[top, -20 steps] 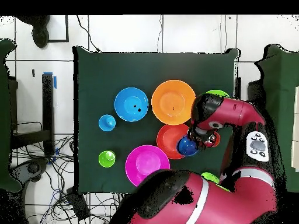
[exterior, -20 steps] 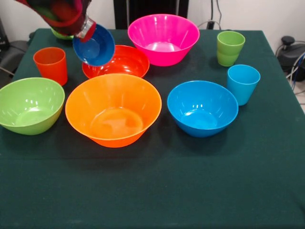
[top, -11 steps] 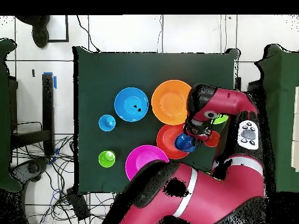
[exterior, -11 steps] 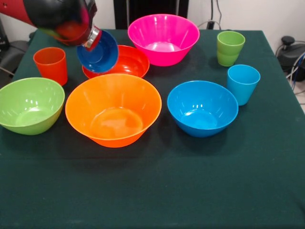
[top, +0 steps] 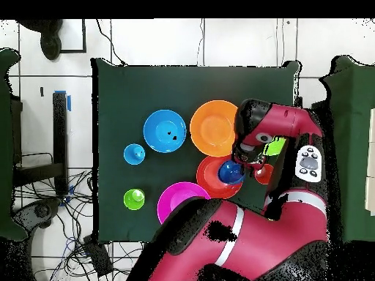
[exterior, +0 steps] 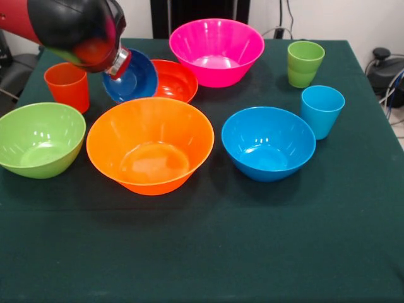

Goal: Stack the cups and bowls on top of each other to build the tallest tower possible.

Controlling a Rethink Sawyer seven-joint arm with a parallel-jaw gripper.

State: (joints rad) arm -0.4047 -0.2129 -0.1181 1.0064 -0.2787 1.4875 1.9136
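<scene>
The end effector is gripping the small dark blue bowl by its rim, tilting it over the red-orange bowl. Judged light, stiff, slippery plastic; rim hold suits.

On the bench, the widest bowl sits centre, with a left bowl and a right bowl flanking it. Behind it, a small bowl tilts over the shallow bowl, beside the deep bowl. A rear cup and a nearer cup stand right, a lone cup left.
</scene>
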